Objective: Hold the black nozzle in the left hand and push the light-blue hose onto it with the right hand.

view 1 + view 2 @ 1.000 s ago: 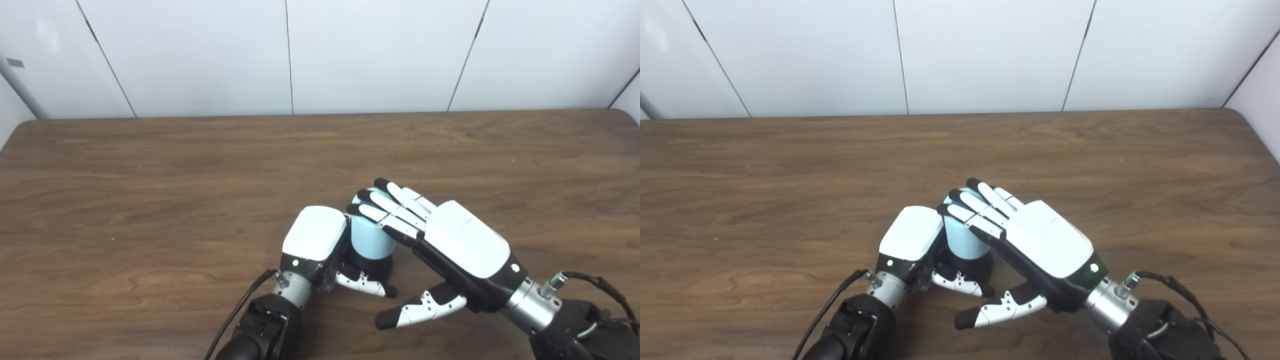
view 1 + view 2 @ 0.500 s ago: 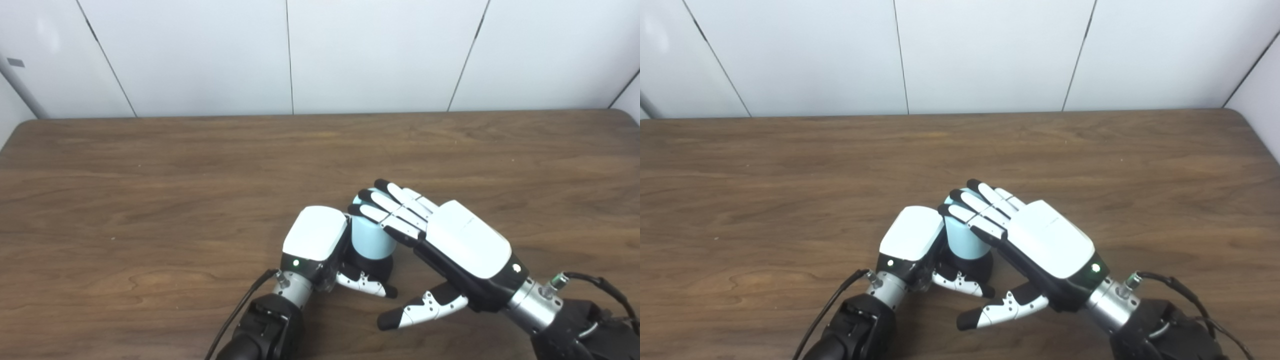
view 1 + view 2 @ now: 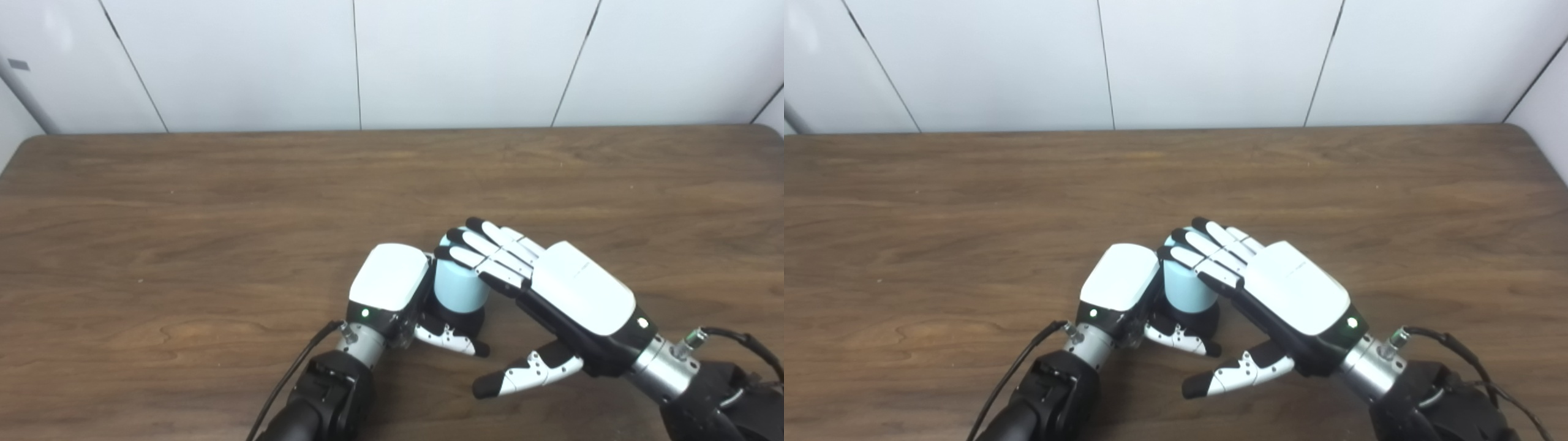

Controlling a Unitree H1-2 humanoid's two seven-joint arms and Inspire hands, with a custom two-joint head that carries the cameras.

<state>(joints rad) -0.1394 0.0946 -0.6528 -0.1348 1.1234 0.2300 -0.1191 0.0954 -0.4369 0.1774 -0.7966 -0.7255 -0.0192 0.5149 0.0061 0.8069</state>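
Light-blue hose [image 3: 459, 285] upright near the middle of the table [image 3: 184, 202], toward the near edge, already seated over the black nozzle [image 3: 460, 320]. Only a dark flared base showing beneath the blue sleeve. How deep the fit goes: cannot tell, the joint hidden inside the sleeve.

Looks like the closing phase of the push. Left hand [image 3: 392, 288] wrapped round the nozzle's base from the left, thumb curled across the front of the black part, gripping it. Right hand [image 3: 551, 294] open and flat, fingers [image 3: 1206, 254] stretched out together and laid across the top rim of the hose, thumb sticking out free below, clasping nothing. Pressing rather than holding, by the look of it.

Next move, as a guess: straight downward pressure along the axis, left grip firm so nothing tips or skids, then a clean lift of the flat palm.

Short smooth cylinder, matte pastel blue, likely soft plastic or rubber with some give. Black piece wider at the foot, dull finish, probably rigid. Glossy white shells and black fingertips on both hands. Dark walnut-grain wood underneath, smooth; pale panelled wall [image 3: 429, 61] at the far side.
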